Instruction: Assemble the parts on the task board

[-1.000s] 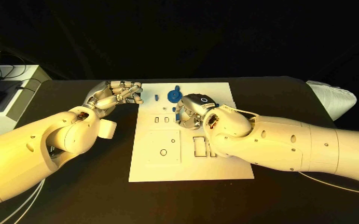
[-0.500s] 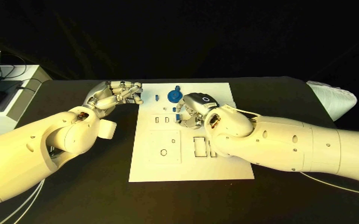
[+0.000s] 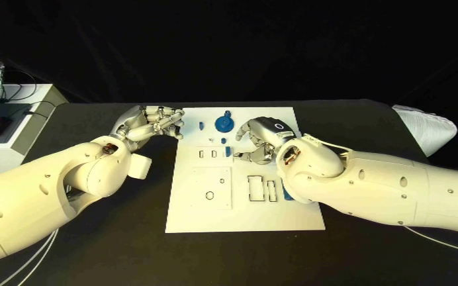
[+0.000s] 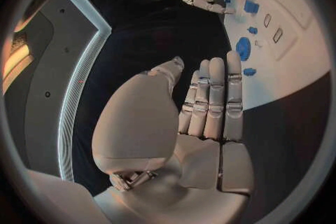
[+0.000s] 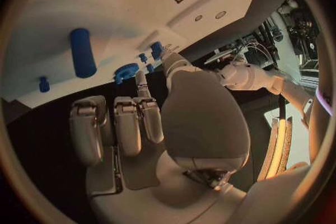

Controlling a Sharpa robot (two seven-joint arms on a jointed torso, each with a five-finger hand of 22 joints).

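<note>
Black table (image 3: pixel 382 246), with the white task board (image 3: pixel 243 216) lying flat at its centre.

Right arm comes in over the board's right half. Right hand (image 3: pixel 259 142) sits above the board's upper middle, fingers curled downward toward the surface. The wrist view shows the fingers (image 5: pixel 127 126) side by side, bent, nothing between them.

Left hand (image 3: pixel 150 124) hovers off the board, just beside its upper left corner, over bare table. Fingers (image 4: pixel 213 98) straight and pressed together, palm empty.

Parts: blue gear (image 3: pixel 224 124) near the board's far edge, just left of the right hand. Blue cylinder (image 5: pixel 82 53) lying on the board, apart from the gear. Small blue peg (image 3: pixel 200 126) left of the gear, near the left hand's fingertips.
</note>
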